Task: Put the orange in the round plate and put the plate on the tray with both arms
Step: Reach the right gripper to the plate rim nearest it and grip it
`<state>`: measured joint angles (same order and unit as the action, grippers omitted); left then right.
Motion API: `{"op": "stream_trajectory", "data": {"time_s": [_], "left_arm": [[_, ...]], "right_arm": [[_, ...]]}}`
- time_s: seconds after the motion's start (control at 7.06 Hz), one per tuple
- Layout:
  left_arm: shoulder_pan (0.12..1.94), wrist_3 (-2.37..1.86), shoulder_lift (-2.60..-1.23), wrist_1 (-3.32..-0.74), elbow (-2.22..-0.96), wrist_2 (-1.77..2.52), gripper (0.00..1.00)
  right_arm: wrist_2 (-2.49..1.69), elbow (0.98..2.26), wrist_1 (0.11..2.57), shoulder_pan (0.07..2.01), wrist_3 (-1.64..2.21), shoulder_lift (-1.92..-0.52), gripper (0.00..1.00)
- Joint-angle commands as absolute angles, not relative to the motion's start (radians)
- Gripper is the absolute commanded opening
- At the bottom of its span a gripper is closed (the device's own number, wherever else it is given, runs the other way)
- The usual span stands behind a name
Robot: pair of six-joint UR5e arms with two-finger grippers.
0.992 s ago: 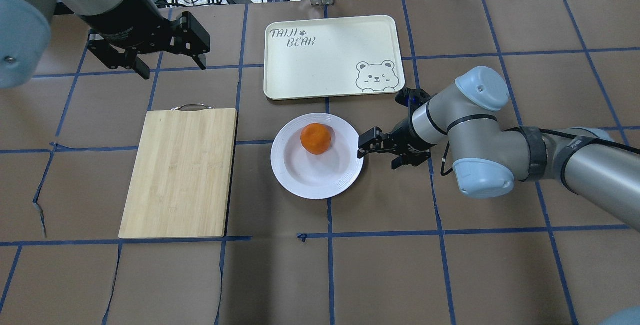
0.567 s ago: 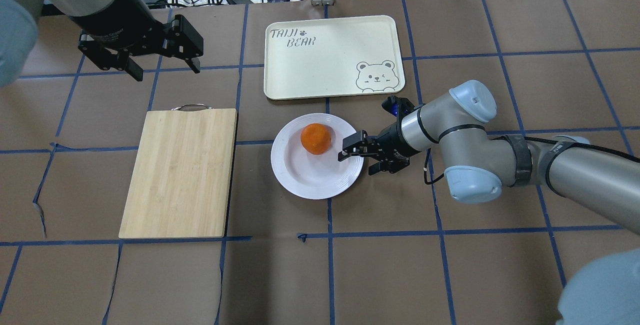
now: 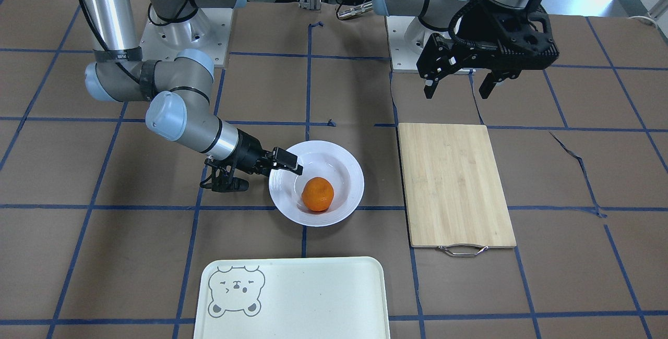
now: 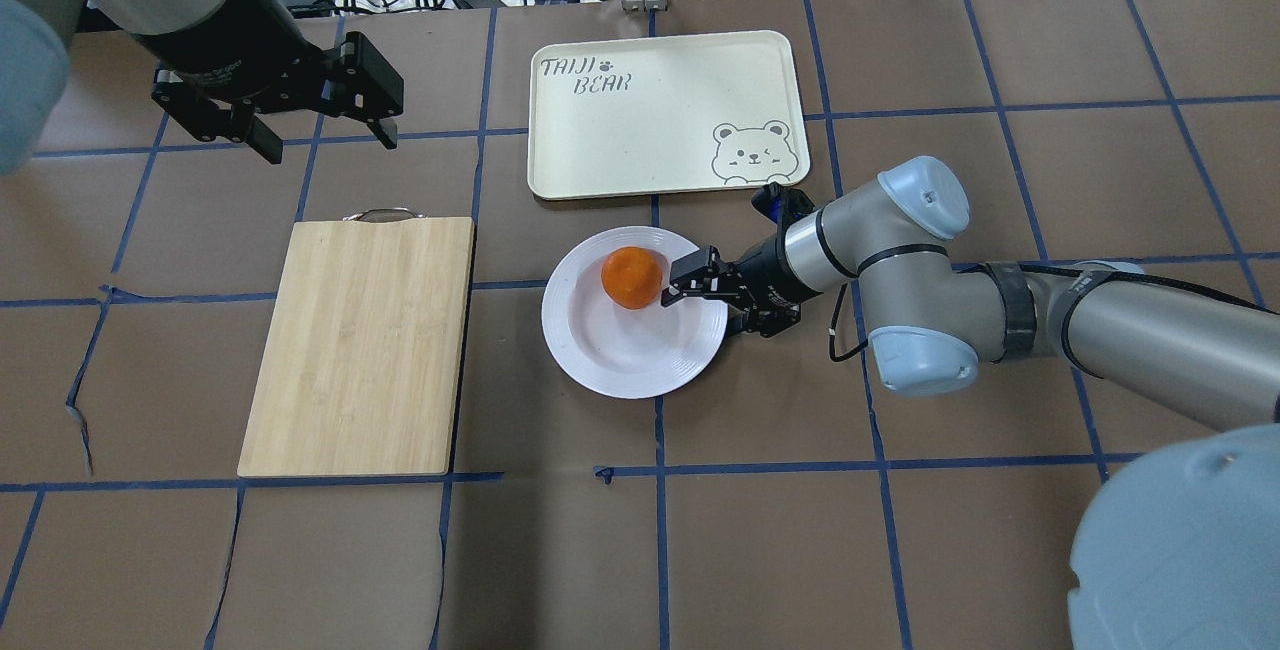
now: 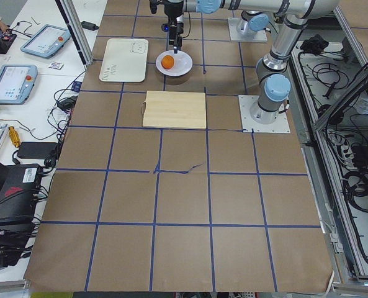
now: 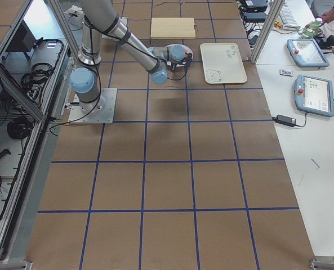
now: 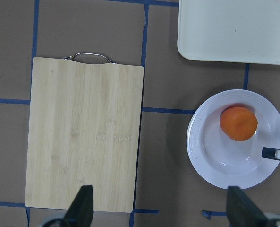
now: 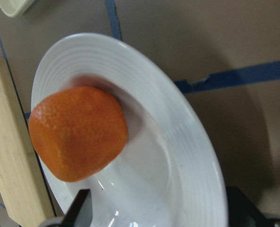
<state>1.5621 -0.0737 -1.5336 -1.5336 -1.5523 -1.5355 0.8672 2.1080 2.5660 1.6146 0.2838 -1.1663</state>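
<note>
You are seeing the orange sitting in the round plate, which is resting on the table just on the near side of the tray — not on it. The right gripper is straddling the plate's right rim with its jaws apart, one finger just beside the orange, gripping nothing — the left gripper is hanging wide open above the table beyond the cutting board.

you are looking at a table that is wearing brown paper crossed by a grid of blue tape lines. the tray is lying flat toward the side far from the robot. the round plate is sitting near its robot-facing edge, not touching it. a bamboo cutting board is lying to the robot's left of the plate, apart from it, its metal handle pointing away from the robot.
</note>
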Motion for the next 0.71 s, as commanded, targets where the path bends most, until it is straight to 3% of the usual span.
{"op": "stream_trajectory", "data": {"time_s": [0.0,0.42,0.57], "left_arm": [[1.560,-0.074,-1.534,-1.531,-1.552,-1.536,1.00],[1.560,-0.074,-1.529,-1.534,-1.552,-1.537,1.00],[1.560,-0.074,-1.529,-1.534,-1.552,-1.537,1.00]], "right_arm": [[0.867,2.080,2.592,1.618,0.313,-1.147,1.00],[0.868,2.080,2.597,1.617,0.310,-1.112,0.96],[0.868,2.082,2.597,1.618,0.310,-1.112,0.90]]}}
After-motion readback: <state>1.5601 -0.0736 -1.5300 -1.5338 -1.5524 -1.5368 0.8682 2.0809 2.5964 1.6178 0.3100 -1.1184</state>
